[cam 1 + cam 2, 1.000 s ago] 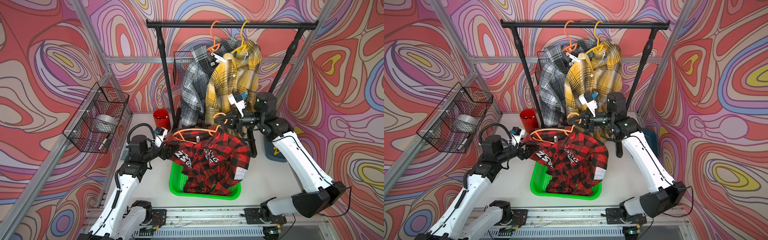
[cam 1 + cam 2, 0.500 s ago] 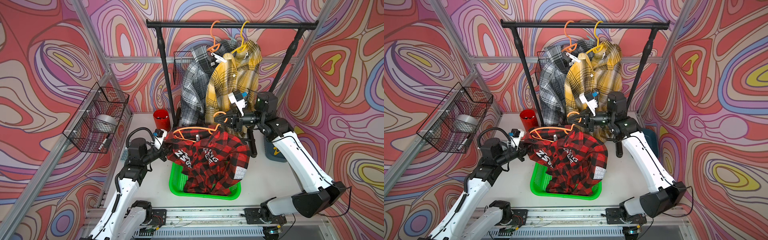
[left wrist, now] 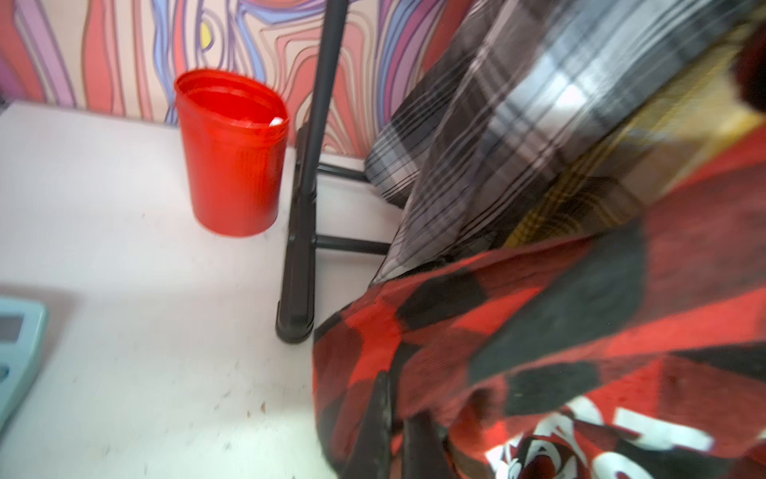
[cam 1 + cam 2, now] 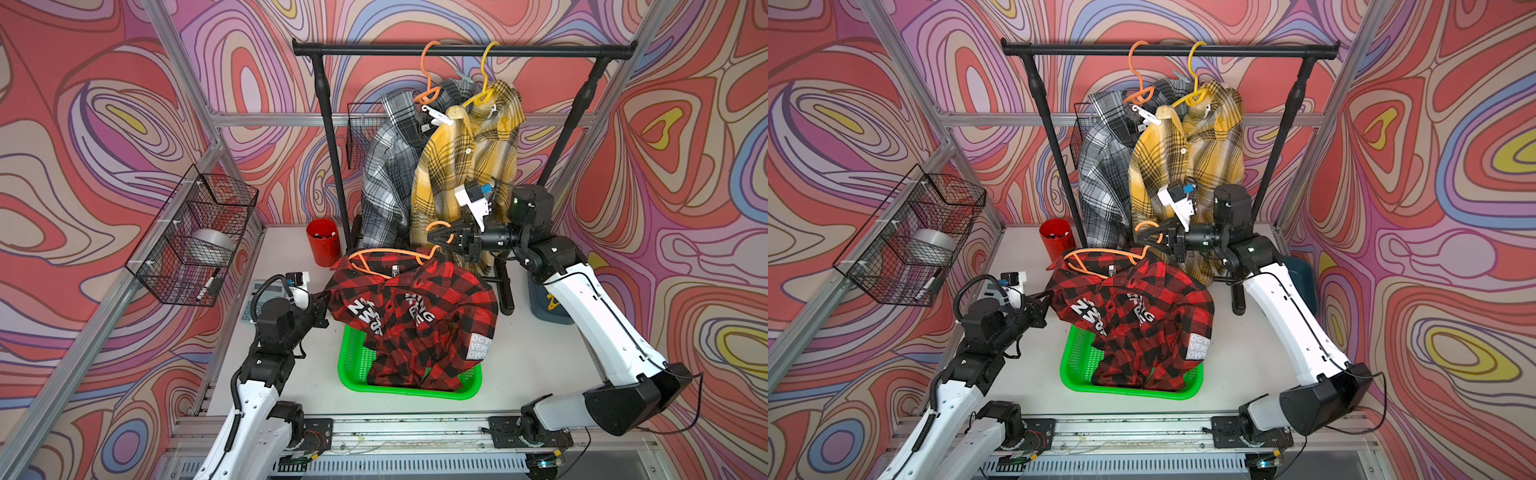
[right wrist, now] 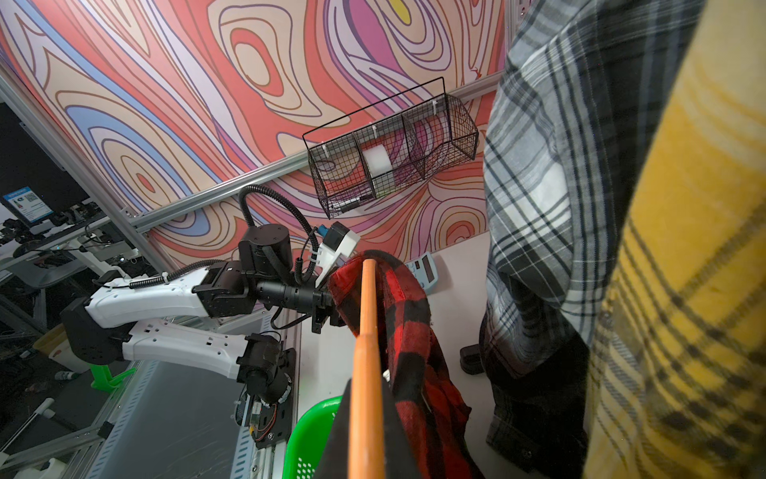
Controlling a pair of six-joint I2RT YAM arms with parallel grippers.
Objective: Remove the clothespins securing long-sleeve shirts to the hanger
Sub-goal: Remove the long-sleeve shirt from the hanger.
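The red-and-black shirt (image 4: 411, 316) hangs from an orange hanger (image 4: 386, 254) above the green basket. My right gripper (image 4: 435, 239) is shut on that hanger's hook, and the orange bar runs between its fingers (image 5: 367, 414). My left gripper (image 4: 326, 297) is shut on the edge of the red shirt's shoulder (image 3: 396, 398). The grey plaid shirt (image 4: 388, 178) and the yellow plaid shirt (image 4: 465, 166) hang on the rail. A white clothespin (image 4: 436, 117) sits at the grey shirt's collar, and a pale green clothespin (image 4: 463, 77) is behind it.
The black rack (image 4: 457, 50) stands at the back, its foot (image 3: 296, 290) near the red cup (image 4: 323, 241). The green basket (image 4: 353, 370) holds the red shirt's hem. A wire basket (image 4: 195, 237) hangs on the left wall. A calculator (image 4: 253, 299) lies beside my left arm.
My left gripper has gone from open to shut on the red shirt's shoulder edge. The right gripper still holds the orange hanger in about the same place.
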